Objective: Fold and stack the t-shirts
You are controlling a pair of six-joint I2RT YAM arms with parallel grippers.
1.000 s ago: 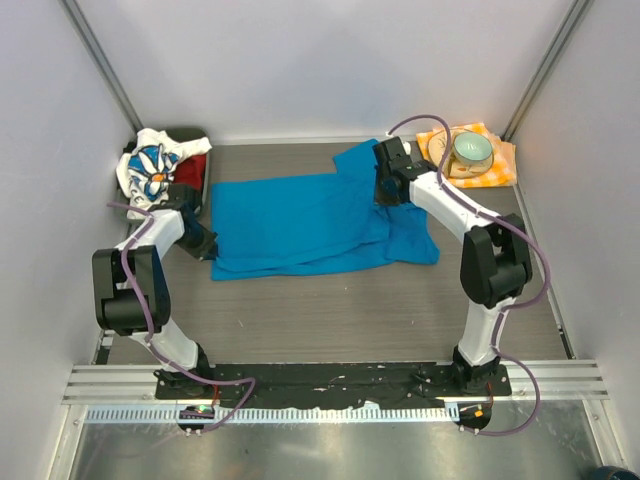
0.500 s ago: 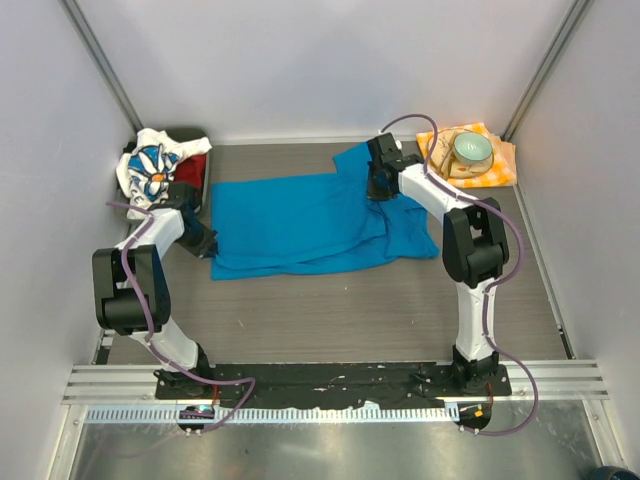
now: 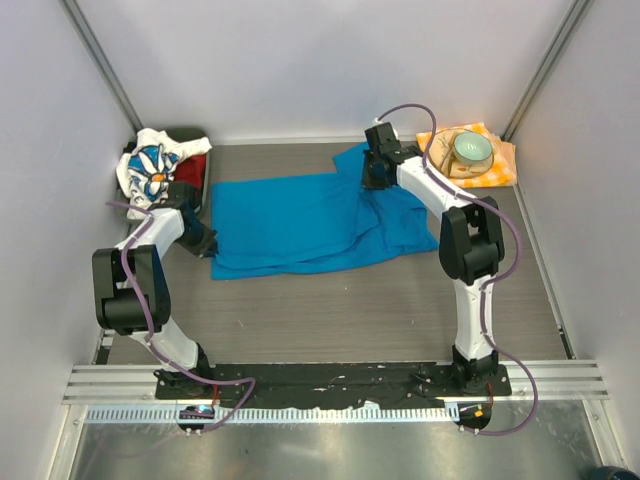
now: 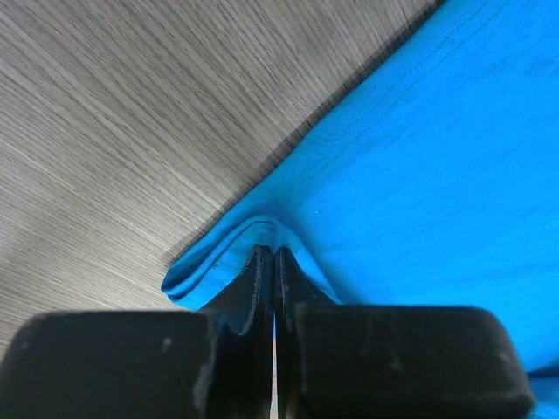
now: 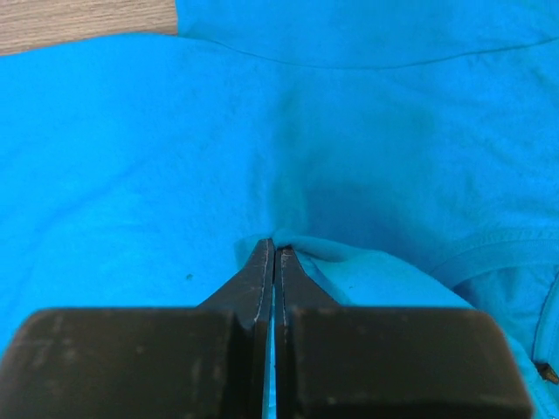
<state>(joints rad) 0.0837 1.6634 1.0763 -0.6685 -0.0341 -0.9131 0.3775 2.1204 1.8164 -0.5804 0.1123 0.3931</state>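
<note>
Two pinches on the blue t-shirt (image 3: pixel 300 222), spread across the table (image 3: pixel 400 300): left fingers (image 4: pixel 262 284) clamped on its 8 o'clock corner, right fingers (image 5: pixel 261 272) clamped on a cloth ridge at 1 o'clock. Step judged: first fold. Next move calls for opening both grippers, letting go of the cloth.

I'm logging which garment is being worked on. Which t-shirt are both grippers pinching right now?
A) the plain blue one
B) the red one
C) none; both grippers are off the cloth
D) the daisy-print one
A: each wrist view shows shut jaws with a fold of the blue t-shirt pinched between them, the left gripper at its edge and the right gripper further in on the cloth.
</note>
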